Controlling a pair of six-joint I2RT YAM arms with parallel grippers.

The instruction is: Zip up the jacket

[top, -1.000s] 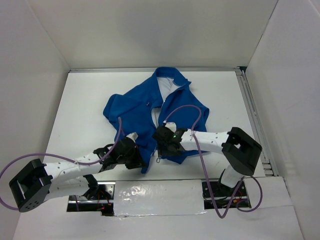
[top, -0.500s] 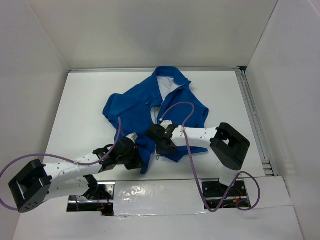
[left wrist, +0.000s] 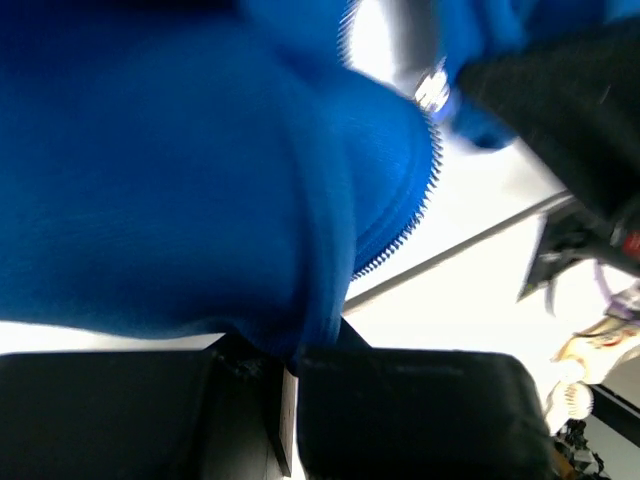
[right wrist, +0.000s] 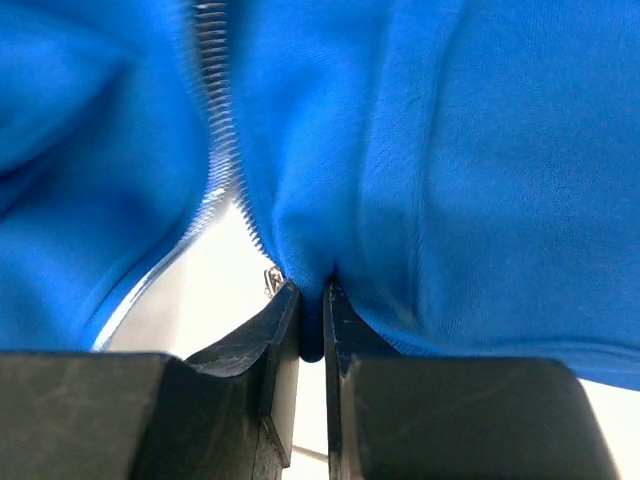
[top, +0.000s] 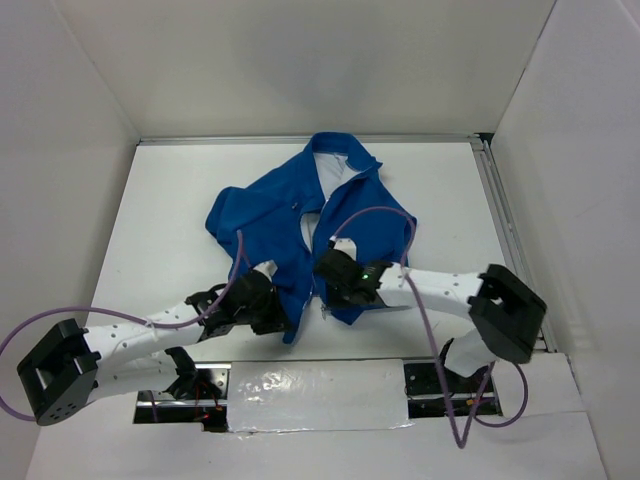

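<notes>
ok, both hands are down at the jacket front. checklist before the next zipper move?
1. Left hand shut on the jacket hem: ok.
2. Right hand shut on a fold of the other front panel: ok.
3. Zipper teeth in view beside the right grip: ok.
4. Front edges brought together at the bottom: not ok, the table shows between them.
5. Slider seated on both rows of teeth: cannot tell, too blurred.
</notes>
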